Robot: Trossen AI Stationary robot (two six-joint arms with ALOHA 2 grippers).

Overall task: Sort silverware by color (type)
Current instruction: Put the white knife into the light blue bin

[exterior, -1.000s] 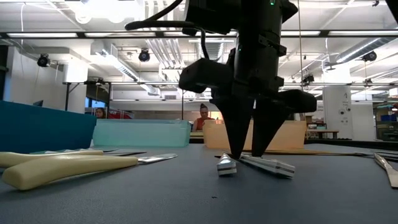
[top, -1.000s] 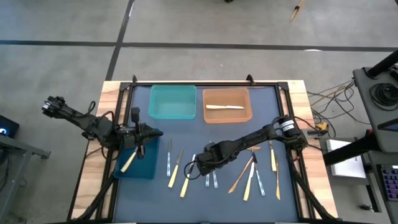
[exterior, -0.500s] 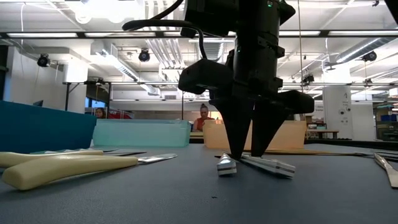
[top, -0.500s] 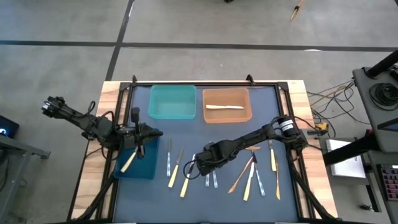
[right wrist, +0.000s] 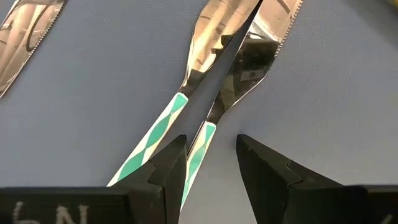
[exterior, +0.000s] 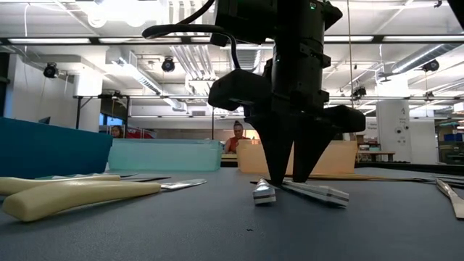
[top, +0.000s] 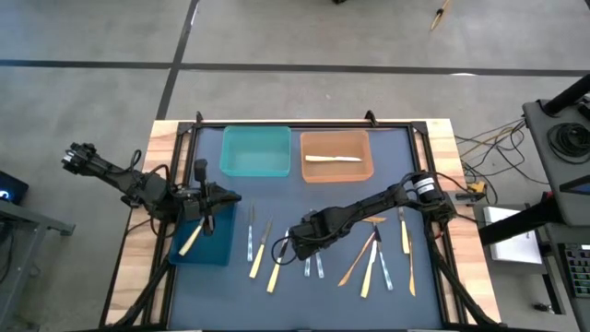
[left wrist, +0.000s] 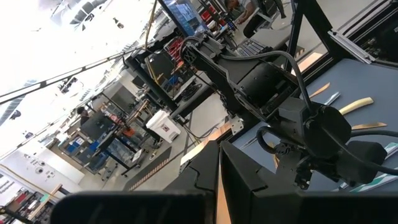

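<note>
Two pieces of silverware with green-and-white handles [right wrist: 163,128] and silvery blades [right wrist: 249,68] lie side by side on the dark mat [top: 277,304]. My right gripper [right wrist: 211,162] points down over them, open. One handle [right wrist: 198,155] lies between its fingers and the other runs under one finger [right wrist: 166,167]. In the low view the fingertips [exterior: 288,180] stand at the mat beside the pieces [exterior: 313,193]; whether they touch them, I cannot tell. My left gripper [top: 221,195] waits shut over the dark blue bin [top: 214,247], which holds a pale yellow piece [top: 191,240].
A teal bin [top: 255,151] and an orange bin [top: 337,171] with one pale piece [top: 332,159] stand at the far side. Yellow-handled pieces [top: 253,263] lie left of my right gripper. Several yellow, orange-tan and grey pieces [top: 371,266] lie to its right.
</note>
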